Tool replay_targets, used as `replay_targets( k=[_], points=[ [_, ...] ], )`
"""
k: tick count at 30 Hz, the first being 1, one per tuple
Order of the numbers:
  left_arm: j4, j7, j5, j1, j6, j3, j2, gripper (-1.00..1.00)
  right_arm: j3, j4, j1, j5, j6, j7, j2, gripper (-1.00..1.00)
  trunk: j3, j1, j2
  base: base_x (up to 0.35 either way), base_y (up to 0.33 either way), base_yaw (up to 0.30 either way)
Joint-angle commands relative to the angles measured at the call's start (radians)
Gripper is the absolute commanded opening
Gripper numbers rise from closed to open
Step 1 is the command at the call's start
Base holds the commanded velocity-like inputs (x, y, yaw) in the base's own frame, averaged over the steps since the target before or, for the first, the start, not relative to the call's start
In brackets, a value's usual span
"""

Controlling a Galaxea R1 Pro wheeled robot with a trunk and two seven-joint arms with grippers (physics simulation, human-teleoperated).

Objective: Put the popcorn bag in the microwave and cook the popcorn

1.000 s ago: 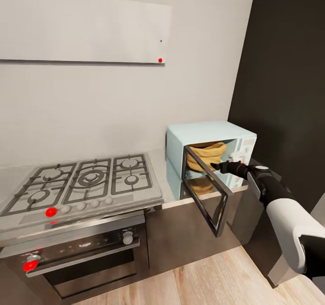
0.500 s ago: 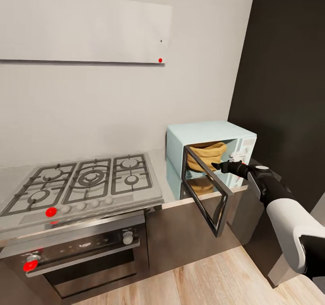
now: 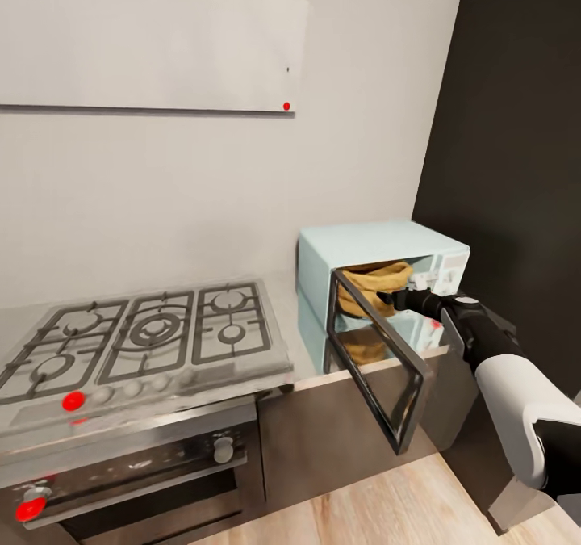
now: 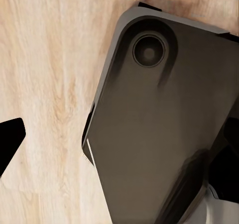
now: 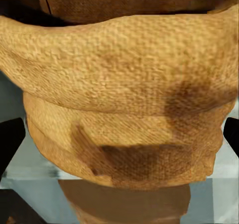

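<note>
Bag (image 3: 373, 285) sits inside the microwave (image 3: 379, 246) on the bench (image 3: 303, 351), door (image 3: 379, 359) swung open. Right gripper (image 3: 397, 296) reaches just beside the bag; its fingers (image 5: 11, 143) appear spread, holding nothing. Whether the left fingers (image 4: 9, 143) are open, I cannot tell.

I count one microwave (image 3: 367, 242), one popcorn bag (image 3: 373, 280) inside it, one gas hob (image 3: 137, 337) with five burners, and one oven (image 3: 145, 472) below.

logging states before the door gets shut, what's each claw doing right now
Left claw: cannot be told, fingers barely in frame over the wooden floor.
Right claw: open, at the popcorn bag inside the microwave.
</note>
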Motion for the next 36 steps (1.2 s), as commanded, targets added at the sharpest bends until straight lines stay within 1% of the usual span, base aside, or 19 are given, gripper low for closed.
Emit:
replay_targets(
  k=[1, 15, 19, 25, 35, 36],
  points=[
    [-0.001, 0.002, 0.004, 0.0, -0.002, 0.001, 0.0, 1.0, -0.007, -0.001, -0.001, 0.008, 0.005, 0.009, 0.001, 1.0, -0.001, 0.001, -0.001, 0.32, 0.0, 0.0],
    [0.0, 0.002, 0.004, 0.0, -0.002, 0.001, 0.0, 1.0, -0.004, 0.002, -0.001, 0.004, 0.005, 0.012, 0.009, 1.0, -0.001, 0.001, -0.001, 0.286, 0.0, 0.0],
    [0.0, 0.002, 0.004, 0.0, -0.002, 0.001, -0.001, 1.0, -0.004, 0.002, -0.001, 0.005, 0.005, 0.013, 0.009, 1.0, -0.001, 0.001, -0.001, 0.146, 0.0, 0.0],
    [0.0, 0.002, 0.004, 0.0, -0.002, 0.001, -0.001, 1.0, -0.004, 0.002, -0.001, 0.006, 0.005, 0.014, 0.008, 1.0, -0.001, 0.001, -0.001, -0.015, -0.001, 0.0],
    [0.0, 0.002, 0.004, 0.0, -0.002, 0.004, -0.002, 1.0, -0.003, 0.002, -0.001, 0.006, 0.005, 0.013, 0.007, 1.0, -0.001, 0.001, -0.001, -0.295, -0.063, 0.0],
    [0.0, 0.002, 0.004, 0.0, -0.002, 0.004, -0.002, 1.0, -0.003, 0.002, -0.001, 0.012, 0.005, 0.013, 0.007, 1.0, -0.001, 0.001, -0.001, -0.315, -0.07, 0.0]
  ],
)
